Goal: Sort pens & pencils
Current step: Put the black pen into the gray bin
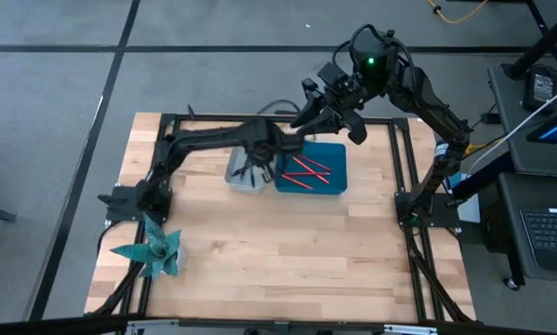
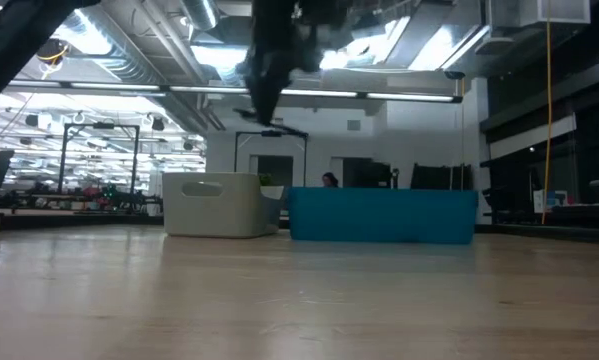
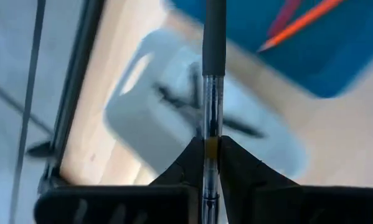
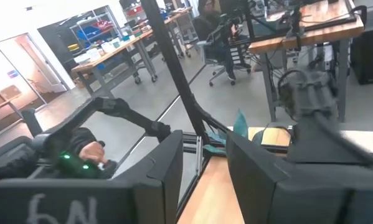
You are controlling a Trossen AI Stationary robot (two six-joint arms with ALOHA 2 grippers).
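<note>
Pen point(image 3: 213, 93): clear barrel, dark grip, clamped between the left gripper point(image 3: 212, 163) fingers, held above the grey bin point(image 1: 245, 174). Blue tray point(image 1: 312, 171) just beside the bin holds red pencils point(image 1: 306, 170). Right gripper point(image 4: 203, 163): raised over the table's far edge, fingers parted, holding nothing. Teal potted plant point(image 1: 152, 249) near the table's left corner.

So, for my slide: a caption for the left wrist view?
Left tool gripping a pen above the white bin.

Clear-barrelled pen point(image 3: 212, 93) with dark grip, held above white bin point(image 1: 245, 173), orange-red pencils point(image 1: 306, 173) lying in blue tray point(image 1: 337, 152)
</note>
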